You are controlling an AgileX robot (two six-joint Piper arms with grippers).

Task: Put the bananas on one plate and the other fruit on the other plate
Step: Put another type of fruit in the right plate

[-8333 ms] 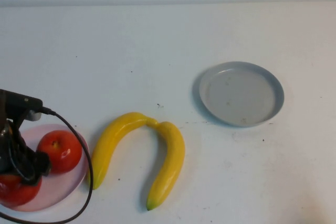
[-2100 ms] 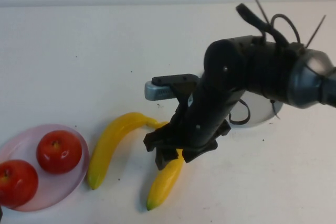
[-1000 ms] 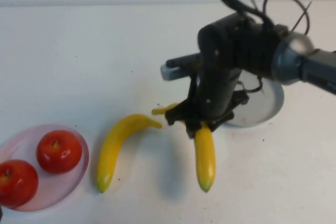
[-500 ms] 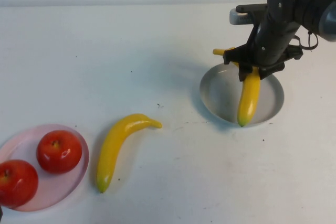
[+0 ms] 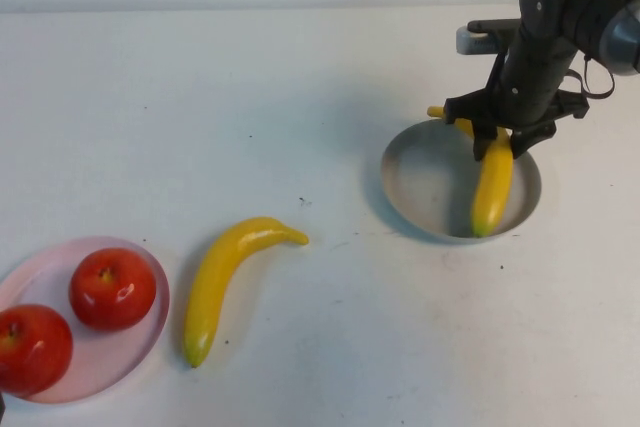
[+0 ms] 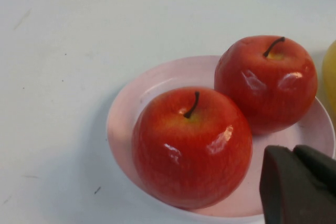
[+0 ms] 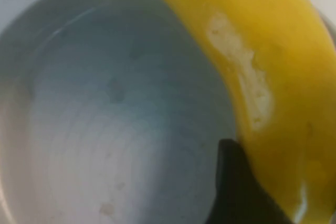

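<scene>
— White table (image 5: 300, 97) is all we see under everything. Where is the grey-blue plate (image 5: 420, 162)?

— We see it far from the pink plate (image 5: 140, 337), across the table. The right gripper (image 5: 498, 137) hangs over the grey-blue plate and pinches one banana (image 5: 492, 192). That banana's low tip is down inside the plate.

— And the other banana (image 5: 225, 272)?

— We see it lying on the table just beside the pink plate. Both red apples (image 5: 113, 288) sit on the pink plate, side by side.

— What about the left gripper (image 6: 299, 182)?

— We see it close above the pink plate's edge, fingers pressed together, holding nothing.
</scene>
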